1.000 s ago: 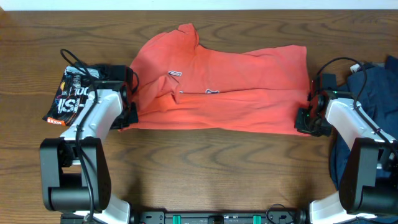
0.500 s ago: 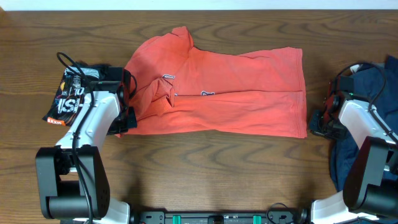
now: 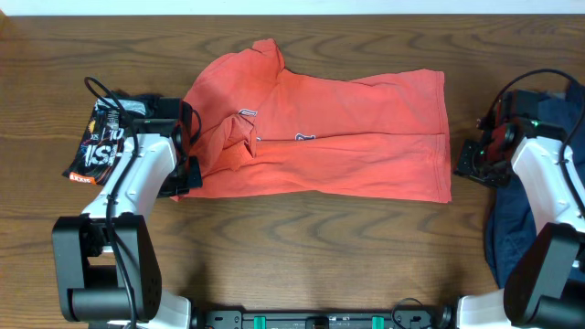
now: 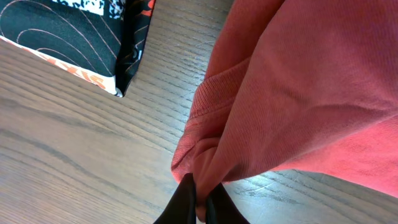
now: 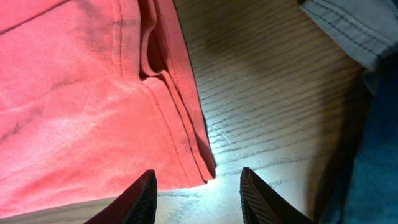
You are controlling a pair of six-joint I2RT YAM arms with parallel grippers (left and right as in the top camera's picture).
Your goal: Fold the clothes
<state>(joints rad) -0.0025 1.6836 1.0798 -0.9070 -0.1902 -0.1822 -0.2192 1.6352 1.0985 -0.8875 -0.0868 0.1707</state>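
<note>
The coral-red T-shirt (image 3: 338, 137) lies folded lengthwise across the middle of the table, print partly showing at its fold. My left gripper (image 3: 186, 175) is shut on its front-left corner (image 4: 205, 162), pinching bunched cloth between the fingers (image 4: 200, 199). My right gripper (image 3: 468, 167) is open and empty, just right of the shirt's front-right hem corner (image 5: 186, 149), not touching it. A black T-shirt with white lettering (image 3: 102, 142) lies at the left. A navy blue T-shirt (image 3: 539, 174) lies at the right, under my right arm.
The black shirt's folded edge (image 4: 93, 43) lies close beside the red shirt's left corner. Grey-blue cloth (image 5: 348, 25) and navy cloth (image 5: 373, 162) lie right of my right gripper. Bare wooden tabletop (image 3: 311, 247) runs along the front.
One second ago both grippers held the shirt's front corners. The shirt shifted left, the right gripper let go and drew back to the right. The left gripper stays shut on its corner.
</note>
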